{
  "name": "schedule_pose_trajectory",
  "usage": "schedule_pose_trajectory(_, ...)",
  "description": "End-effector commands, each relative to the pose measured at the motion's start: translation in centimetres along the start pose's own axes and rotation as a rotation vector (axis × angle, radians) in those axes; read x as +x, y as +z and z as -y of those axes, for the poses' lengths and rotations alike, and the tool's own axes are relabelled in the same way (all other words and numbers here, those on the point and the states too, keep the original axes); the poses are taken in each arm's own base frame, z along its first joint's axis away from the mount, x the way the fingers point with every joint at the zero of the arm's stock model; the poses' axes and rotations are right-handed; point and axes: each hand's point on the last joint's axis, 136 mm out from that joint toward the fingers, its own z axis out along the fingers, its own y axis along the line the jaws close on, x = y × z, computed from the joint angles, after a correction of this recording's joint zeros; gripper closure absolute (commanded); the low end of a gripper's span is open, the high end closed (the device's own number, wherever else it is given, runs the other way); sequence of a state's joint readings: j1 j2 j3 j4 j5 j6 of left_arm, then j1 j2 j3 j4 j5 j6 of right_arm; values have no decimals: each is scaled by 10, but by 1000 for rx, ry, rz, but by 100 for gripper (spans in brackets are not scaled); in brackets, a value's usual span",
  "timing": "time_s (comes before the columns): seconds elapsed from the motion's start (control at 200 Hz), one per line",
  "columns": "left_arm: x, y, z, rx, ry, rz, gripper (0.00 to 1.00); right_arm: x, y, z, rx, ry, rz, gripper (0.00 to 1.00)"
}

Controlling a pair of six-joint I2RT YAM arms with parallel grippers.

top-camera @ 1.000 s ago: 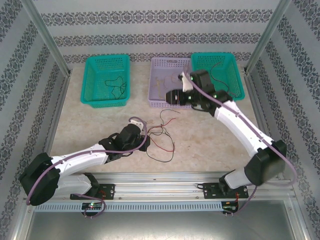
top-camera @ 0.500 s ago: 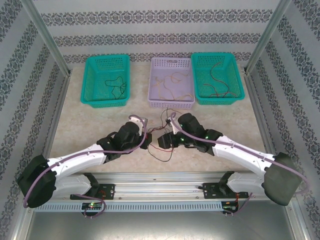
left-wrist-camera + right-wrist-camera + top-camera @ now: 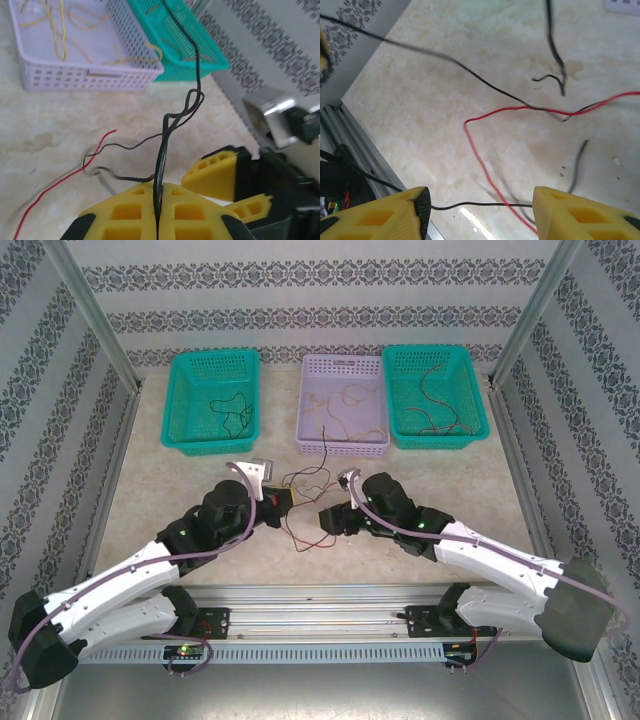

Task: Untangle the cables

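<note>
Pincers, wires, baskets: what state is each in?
Left pincer: shut on black wire.
Right pincer: open, nothing gripped.
Red wire: slack on table.
Purple basket: holds yellow wires.
Left basket: holds black strand.
Right basket: holds dark strands.

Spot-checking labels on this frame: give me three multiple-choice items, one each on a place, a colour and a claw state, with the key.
1. Where do the yellow cables lie?
A) left teal basket
B) lavender basket
C) bare table

2. What colour is the cable in the left claw?
A) red
B) yellow
C) black

3. How is the right claw?
A) open
B) shut on a red cable
C) shut on a basket rim

Key:
1 B, they lie inside the lavender basket.
2 C, a black cable runs out between its closed fingers.
3 A, its fingers stand wide apart over the table.
</note>
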State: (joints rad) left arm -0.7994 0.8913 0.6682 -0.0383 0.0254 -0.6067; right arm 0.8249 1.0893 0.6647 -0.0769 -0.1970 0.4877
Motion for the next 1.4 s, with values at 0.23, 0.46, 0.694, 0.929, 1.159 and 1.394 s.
schedule_pose_trajectory(0.23, -27, -8, 35, 119, -2, 42, 100, -22, -20, -20, -125, -14, 196, 42)
schedule_pose_trajectory(0.46, -32, 10, 32, 89, -23, 52, 100, -25, -10, -51, -311, -4, 197, 42)
schedule_pose_trajectory(0.694, -39, 22, 20, 25, -39, 75, 100, -9, 3, -87, -401, -105, 137, 42)
schedule_pose_trajectory(0.929, -45, 28, 22, 39, -66, 87, 100, 5, 28, -71, -321, -89, 87, 48)
schedule_pose_trajectory(1.159, -42, 23, 20, 33, -63, 78, 100, -1, 37, -66, -257, -92, 116, 100)
schedule_pose_trajectory(1.394, -32, 9, -1, -53, -5, 34, 100, -26, -25, -16, -90, -44, 304, 100)
